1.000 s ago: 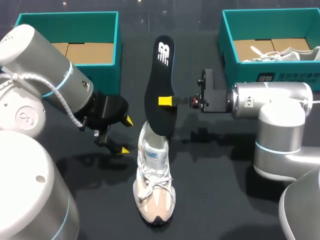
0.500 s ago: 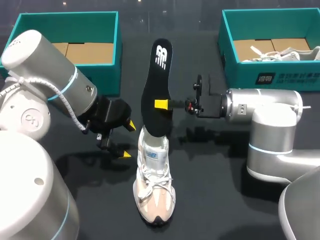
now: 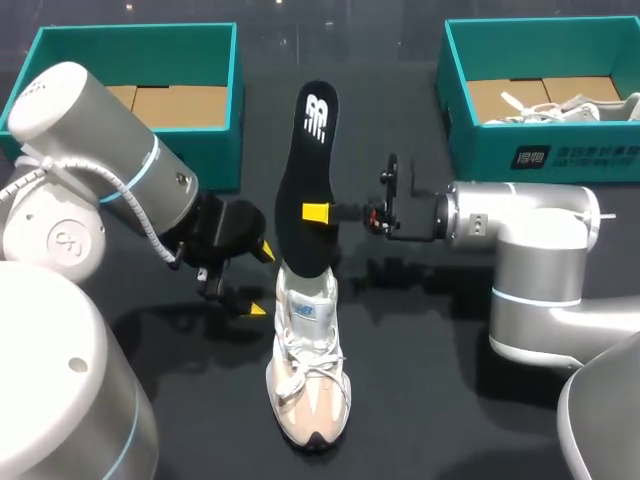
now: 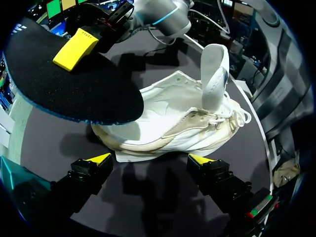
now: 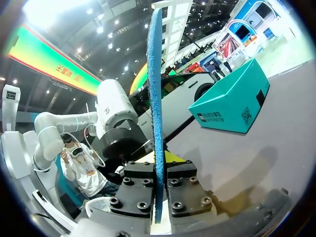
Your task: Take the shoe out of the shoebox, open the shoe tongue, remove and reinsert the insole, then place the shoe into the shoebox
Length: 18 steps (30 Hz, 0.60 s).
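Observation:
A white and beige sneaker (image 3: 308, 375) lies on the black table, toe toward the front edge; its tongue (image 4: 215, 74) stands pulled up. A black insole (image 3: 308, 160) with a blue underside hangs tilted over the shoe's heel opening, lower end at the collar. My right gripper (image 3: 316, 212) is shut on the insole's middle, one yellow tip showing on its black face. The right wrist view shows the insole (image 5: 156, 89) edge-on between that gripper's (image 5: 158, 170) fingers. My left gripper (image 3: 260, 280) stands open just left of the shoe. From its wrist view, the left gripper (image 4: 150, 159) faces the shoe's side (image 4: 177, 126) under the insole (image 4: 64, 84).
A teal shoebox (image 3: 215, 110) with a cardboard liner sits at the back left. A second teal shoebox (image 3: 540, 150) at the back right holds another white shoe (image 3: 565, 105). My right arm's elbow (image 3: 545, 290) stands to the right of the sneaker.
My right gripper has carried the insole a little leftward, its lower end now nearer the shoe's opening. The left gripper has shifted slightly closer to the shoe.

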### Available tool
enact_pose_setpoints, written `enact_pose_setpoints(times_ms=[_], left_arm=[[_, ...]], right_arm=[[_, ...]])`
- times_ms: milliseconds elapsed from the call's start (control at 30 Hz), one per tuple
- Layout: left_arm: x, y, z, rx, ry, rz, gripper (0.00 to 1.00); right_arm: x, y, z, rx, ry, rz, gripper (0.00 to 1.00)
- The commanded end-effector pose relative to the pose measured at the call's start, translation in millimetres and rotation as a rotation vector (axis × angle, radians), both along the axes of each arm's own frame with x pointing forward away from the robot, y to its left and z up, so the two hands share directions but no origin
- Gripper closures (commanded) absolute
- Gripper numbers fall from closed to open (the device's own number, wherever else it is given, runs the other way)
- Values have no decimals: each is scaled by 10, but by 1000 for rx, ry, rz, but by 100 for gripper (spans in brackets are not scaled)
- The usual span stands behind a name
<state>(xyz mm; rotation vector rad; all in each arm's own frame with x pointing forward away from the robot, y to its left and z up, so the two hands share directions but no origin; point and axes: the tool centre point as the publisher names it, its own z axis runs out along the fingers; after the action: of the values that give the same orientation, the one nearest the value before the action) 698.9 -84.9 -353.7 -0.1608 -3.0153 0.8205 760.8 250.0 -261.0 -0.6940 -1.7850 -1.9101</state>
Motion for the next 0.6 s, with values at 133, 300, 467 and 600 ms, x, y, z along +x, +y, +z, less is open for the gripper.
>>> enact_pose_setpoints(times_ms=[133, 300, 467, 600], left_arm=[[-7, -5, -12, 1, 2, 1, 0], [-7, -5, -12, 1, 2, 1, 0], [-7, -5, -12, 1, 2, 1, 0], [-7, -5, -12, 1, 2, 1, 0]], right_arm=[[-35, 74, -8, 7, -21, -14, 100], [-60, 79, -4, 10, -45, -17, 100], [-84, 92, -43, 22, -78, -24, 100], [-121, 112, -62, 24, -118, -26, 100]])
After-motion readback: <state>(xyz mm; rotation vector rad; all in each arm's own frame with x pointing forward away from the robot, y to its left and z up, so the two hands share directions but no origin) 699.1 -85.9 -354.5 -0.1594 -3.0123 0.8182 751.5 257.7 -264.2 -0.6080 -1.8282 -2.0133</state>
